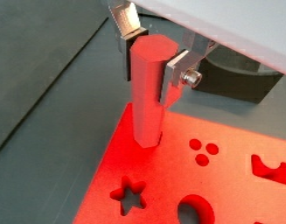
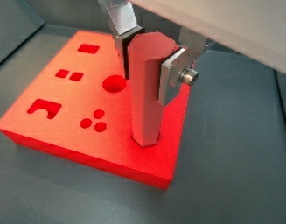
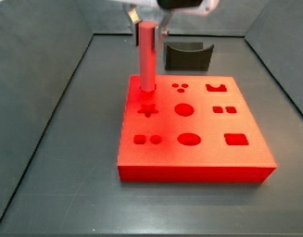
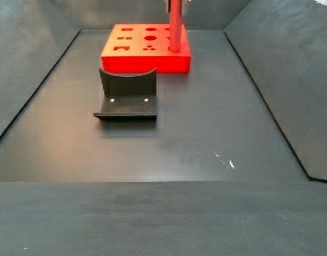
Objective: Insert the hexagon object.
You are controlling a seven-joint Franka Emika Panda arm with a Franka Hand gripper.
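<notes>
Dark grey floor point(image 4: 166, 150) with sloped dark walls, fixture point(image 4: 127, 93) just beside red block point(image 3: 203, 153), gripper point(image 2: 153, 54) above block, jaws clamped on upright hexagon object point(image 2: 149, 92), lower end at the block's corner hole

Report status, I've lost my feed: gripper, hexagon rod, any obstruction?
Gripper above the red block, shut on hexagon rod. Rod upright, lower end at block's top near a corner. Nothing in the way.

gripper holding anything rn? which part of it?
Yes. The gripper is shut on the hexagon object, gripping it near its top end. The rod stands upright with its lower end at the red block, near one corner.
</notes>
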